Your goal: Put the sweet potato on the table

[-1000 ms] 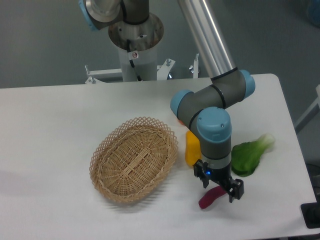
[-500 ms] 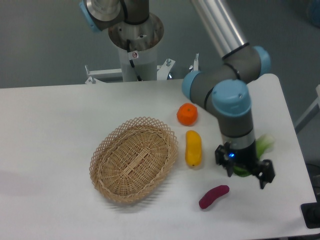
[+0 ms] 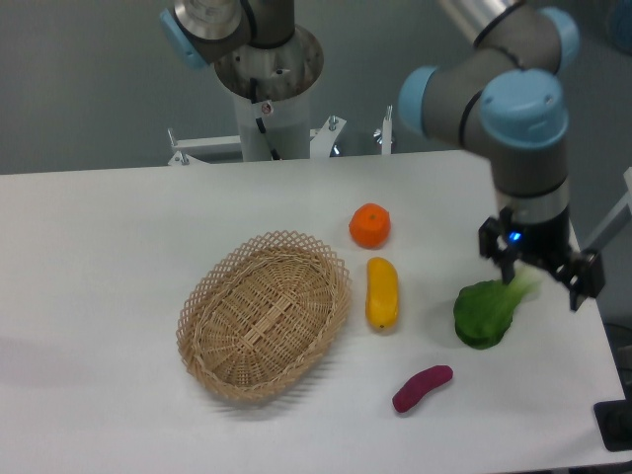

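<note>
Task status: looks done, as far as the view shows. The sweet potato (image 3: pixel 423 387) lies flat on the bench (image 3: pixel 118 227), near the front edge, right of the wicker basket (image 3: pixel 265 314) and below the yellow vegetable (image 3: pixel 382 292). Nothing touches it; it sits apart from every other item. The basket holds nothing visible.

The claw (image 3: pixel 540 271) hangs raised over the right side of the bench, well apart from the sweet potato, just beside the leafy green vegetable (image 3: pixel 486 312) in the view. Its fingers stand spread wide with nothing between them. The orange fruit (image 3: pixel 370 225) sits behind the yellow vegetable.

What is left: judged from this layout, only the retreat of the arm to a rest pose, if one is required. No further handling of the tuber seems needed.

Change against the earlier frames:
- A second ago the claw is low, right at the sweet potato, its body hiding the orange fruit and part of the yellow vegetable.
- Half a second ago it is up and shifted right, in front of the green vegetable.
- Now it is higher and further right again; the green vegetable shows almost whole.
- The sweet potato holds the same spot and same tilt across all three.
- Basket, yellow vegetable and orange fruit are unmoved.
</note>
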`<action>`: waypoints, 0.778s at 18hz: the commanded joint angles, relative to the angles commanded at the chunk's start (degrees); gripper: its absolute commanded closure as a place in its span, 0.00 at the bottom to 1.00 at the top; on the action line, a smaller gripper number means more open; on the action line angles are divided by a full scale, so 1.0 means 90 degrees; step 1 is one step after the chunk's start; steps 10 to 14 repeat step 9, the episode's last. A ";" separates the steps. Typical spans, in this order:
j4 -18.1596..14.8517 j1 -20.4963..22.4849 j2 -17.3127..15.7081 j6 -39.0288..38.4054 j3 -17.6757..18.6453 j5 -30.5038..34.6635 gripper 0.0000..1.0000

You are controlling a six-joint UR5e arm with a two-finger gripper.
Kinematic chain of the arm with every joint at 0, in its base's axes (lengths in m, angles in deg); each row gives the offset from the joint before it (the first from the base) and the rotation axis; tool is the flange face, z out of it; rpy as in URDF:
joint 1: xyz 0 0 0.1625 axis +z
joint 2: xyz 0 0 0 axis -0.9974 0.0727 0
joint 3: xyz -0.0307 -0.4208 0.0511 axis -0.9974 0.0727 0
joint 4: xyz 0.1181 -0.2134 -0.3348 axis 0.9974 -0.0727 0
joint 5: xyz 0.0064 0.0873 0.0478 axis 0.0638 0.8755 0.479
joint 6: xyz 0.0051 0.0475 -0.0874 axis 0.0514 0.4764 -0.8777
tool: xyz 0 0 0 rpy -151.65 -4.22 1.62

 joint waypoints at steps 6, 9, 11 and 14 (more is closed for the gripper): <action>-0.0501 0.0675 -0.0235 0.1166 0.0205 -0.0576 0.00; -0.0510 0.0675 -0.0265 0.1166 0.0235 -0.0596 0.00; -0.0510 0.0675 -0.0265 0.1166 0.0235 -0.0596 0.00; -0.0510 0.0675 -0.0265 0.1166 0.0235 -0.0596 0.00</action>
